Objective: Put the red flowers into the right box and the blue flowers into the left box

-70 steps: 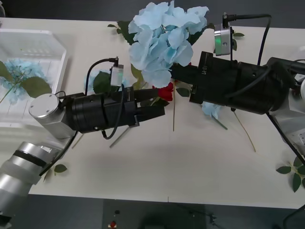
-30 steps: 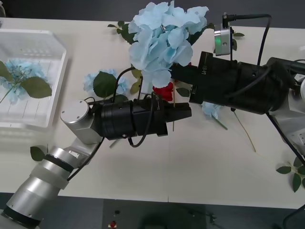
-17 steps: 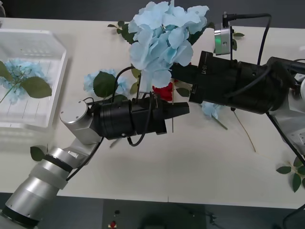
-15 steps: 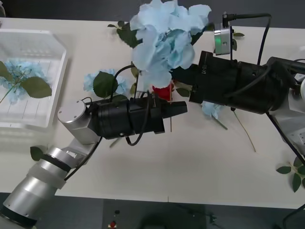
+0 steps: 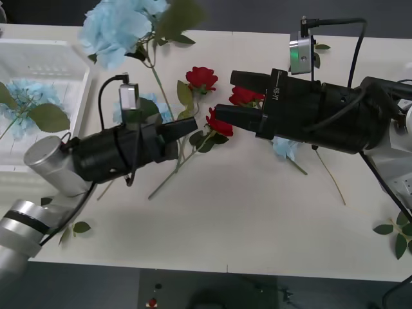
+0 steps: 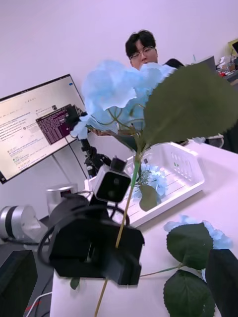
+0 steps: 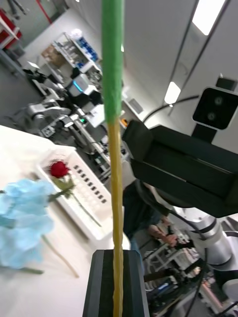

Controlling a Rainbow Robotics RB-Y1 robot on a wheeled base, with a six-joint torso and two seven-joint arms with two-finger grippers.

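My left gripper is shut on the long stem of a blue flower and holds it up, with the head above the table's far left. The stem runs between its closed fingers. In the right wrist view that bloom and a big leaf tower over the left gripper. My right gripper is open at mid-table, over three red flowers. The left box holds one blue flower. The right box holds a red rose.
Two more blue flowers lie on the table, one beside my left gripper and one under my right arm. Loose leaf sprigs lie at the front right, and a leaf lies near the front left edge.
My right gripper has let go of the blue flower. My left gripper closed on the stem and carried it left toward the left box. The roses it covered now show.
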